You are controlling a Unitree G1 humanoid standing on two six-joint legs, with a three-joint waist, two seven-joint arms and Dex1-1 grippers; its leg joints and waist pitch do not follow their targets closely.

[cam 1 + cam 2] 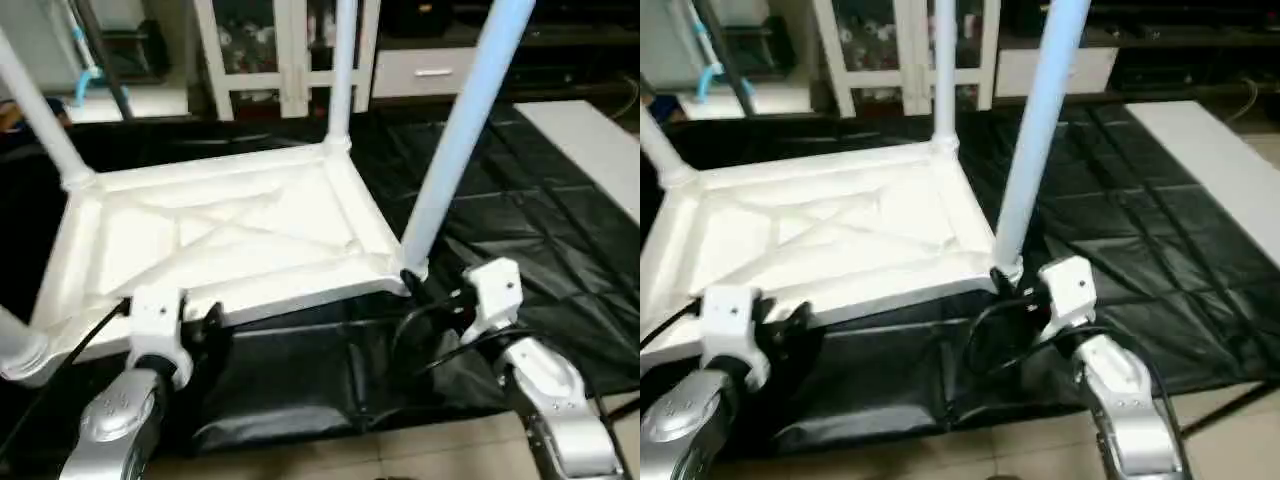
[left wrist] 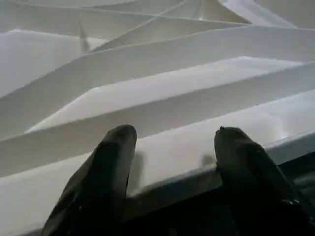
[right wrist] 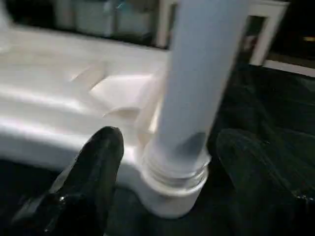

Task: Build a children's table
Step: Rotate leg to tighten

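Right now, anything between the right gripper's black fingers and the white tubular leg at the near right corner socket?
Nothing visible. The right gripper is open, its black fingers either side of the white tubular leg just above the round corner socket of the white plastic table top; the gaps look free.

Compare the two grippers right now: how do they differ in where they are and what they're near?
The left gripper sits at the tabletop's near edge, fingers over its flat rim; the right gripper straddles the base of a leg at the near right corner socket. Both are open, gripping nothing.
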